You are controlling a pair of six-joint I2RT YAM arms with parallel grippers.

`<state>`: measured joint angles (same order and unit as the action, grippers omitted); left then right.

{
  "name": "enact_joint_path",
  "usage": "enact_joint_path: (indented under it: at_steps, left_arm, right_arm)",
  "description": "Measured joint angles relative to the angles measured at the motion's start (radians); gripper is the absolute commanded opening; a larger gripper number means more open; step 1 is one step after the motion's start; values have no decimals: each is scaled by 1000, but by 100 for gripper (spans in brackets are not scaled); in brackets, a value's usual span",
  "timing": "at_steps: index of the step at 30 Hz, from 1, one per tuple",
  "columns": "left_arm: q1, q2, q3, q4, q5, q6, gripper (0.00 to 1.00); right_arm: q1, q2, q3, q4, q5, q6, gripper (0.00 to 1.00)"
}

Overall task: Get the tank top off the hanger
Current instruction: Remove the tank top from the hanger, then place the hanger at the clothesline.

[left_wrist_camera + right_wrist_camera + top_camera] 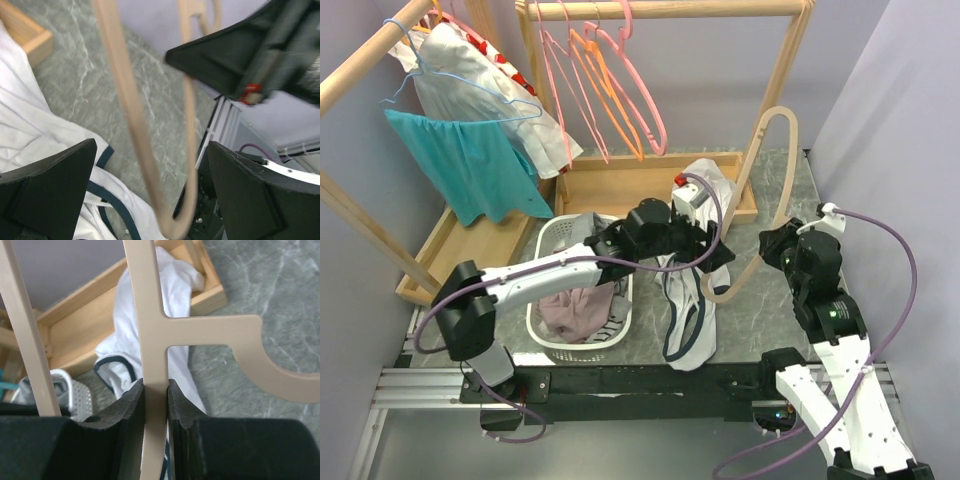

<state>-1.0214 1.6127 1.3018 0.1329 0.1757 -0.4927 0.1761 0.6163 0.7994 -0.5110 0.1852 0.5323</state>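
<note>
On the table seen from above, the tank top (686,318) lies at six o'clock from the left gripper (716,250). Left wrist view: the fingers (55,185) are spread wide, with the hanger (126,97) between them. Right wrist view: the right gripper (155,407) pinches the hanger's long bar, and the tank top is at twelve o'clock.

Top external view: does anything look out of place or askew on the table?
Yes. The white tank top with dark trim lies crumpled on the grey marble table, one end draped into the wooden tray. The beige plastic hanger stands tilted in the right pincer, not on the wooden rail.
</note>
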Motion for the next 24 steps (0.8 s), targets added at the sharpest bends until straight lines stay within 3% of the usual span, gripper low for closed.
enact_joint_path:
  at_steps: [8, 11, 12, 14, 18, 19, 21, 22, 23, 24]
  left_arm:
    - [-3, 70, 3, 6, 1, -18, 99]
    - [-3, 70, 3, 47, 40, -38, 48]
    - [1, 70, 2, 64, 60, -48, 24]
    - [2, 70, -6, 112, 101, -78, 1]
    - [14, 70, -19, 184, 165, -132, 1]
    - [17, 71, -24, 196, 177, -144, 1]
    - [24, 74, -31, 218, 200, -168, 1]
    - [27, 74, -37, 233, 209, -182, 1]
    - [29, 76, -41, 246, 219, -193, 1]
    - [32, 78, -45, 262, 232, -208, 1]
  right_arm:
    - [0, -51, 40, -16, -114, -5, 0]
    - [0, -62, 59, -14, -149, -11, 0]
    - [0, -64, 59, -13, -159, -11, 0]
    - [0, -66, 59, -14, -179, -14, 0]
    - [-4, -80, 59, -14, -195, -25, 4]
    - [-4, -86, 59, -12, -200, -27, 7]
    - [-4, -103, 57, -7, -212, -27, 23]
    - [-5, -114, 55, -3, -220, -27, 34]
    - [-6, -128, 50, 5, -229, -28, 58]
    - [-7, -137, 44, 10, -233, -24, 60]
